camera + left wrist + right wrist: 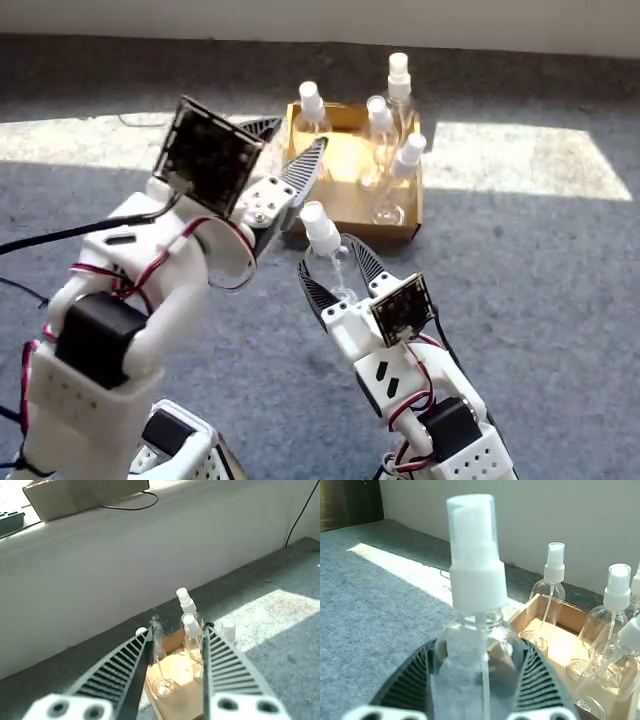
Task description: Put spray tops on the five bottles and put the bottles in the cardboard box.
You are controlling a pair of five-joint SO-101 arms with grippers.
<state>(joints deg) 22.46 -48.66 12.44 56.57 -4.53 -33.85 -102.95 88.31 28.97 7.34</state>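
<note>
My right gripper (330, 262) is shut on a clear bottle (322, 235) that carries a white spray top (476, 560). It holds the bottle upright just in front of the cardboard box (350, 226). In the right wrist view the ribbed fingers (535, 680) clasp the bottle's body (470, 665). Several capped bottles (378, 118) stand inside the box (529, 614). My left gripper (301, 131) hangs open over the box's left end with nothing between its fingers. In the left wrist view the left gripper (177, 632) frames the bottles (190, 630) in the box (172, 641).
Grey carpet (520, 280) covers the floor around the box, with a sunlit strip (520, 160) to the right of it. A pale wall (150, 555) runs behind the box, and a black cable (145, 502) lies on the ledge above it.
</note>
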